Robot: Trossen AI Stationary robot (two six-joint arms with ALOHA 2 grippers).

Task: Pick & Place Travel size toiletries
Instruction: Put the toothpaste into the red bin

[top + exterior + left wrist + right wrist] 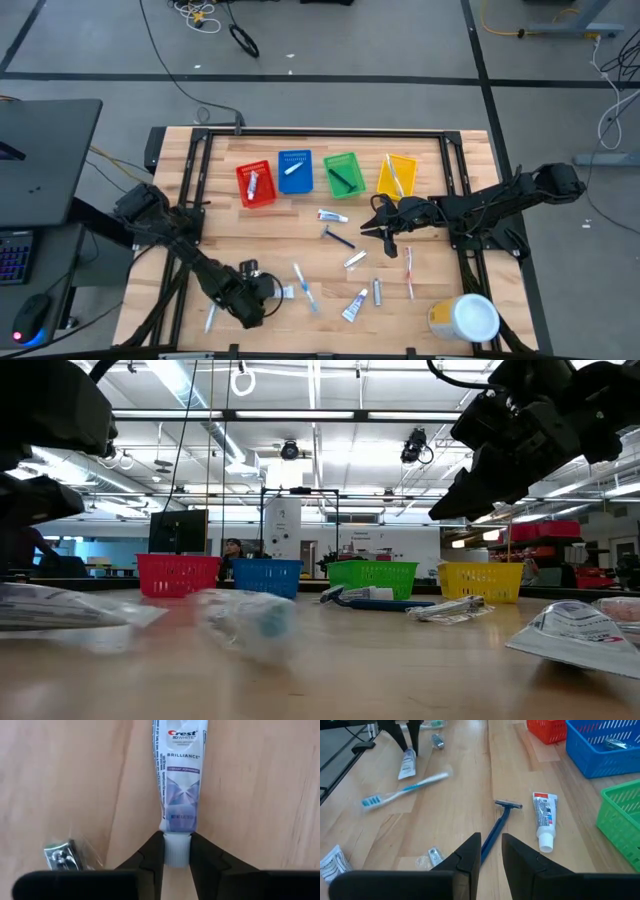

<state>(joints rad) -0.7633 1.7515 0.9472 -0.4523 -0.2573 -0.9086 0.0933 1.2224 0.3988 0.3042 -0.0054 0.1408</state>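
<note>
Toiletries: scattered over the near half of the table (170, 150), between the bins and the near edge.
Held tube: a white Crest tube (179, 780) lies flat on the wood near the near-left corner, its cap pinched between the left fingers.
Left gripper (176, 851): down at the table, closed on the tube's cap, fingers (152, 857) touching both sides.
Packet: a small clear-wrapped item (62, 856) lies just beside the left gripper.
Right gripper (490, 847): hovers above the middle right of the table, jaws narrow with a slim gap, holding nothing.
Razor: a blue razor (497, 827) lies just past the right fingertips, head pointing away from them.
Second tube: a white tube (544, 822) with red and blue print lies beside the razor, cap toward the gripper.
Toothbrush: a blue one (402, 792) lies further on, toward the left arm.
Bins: red (256, 186), blue (295, 172), green (342, 175) and yellow (397, 174) in a row at the far side, each with an item inside.
Tub: a white-lidded yellow tub (464, 318) stands at the near-right corner.
</note>
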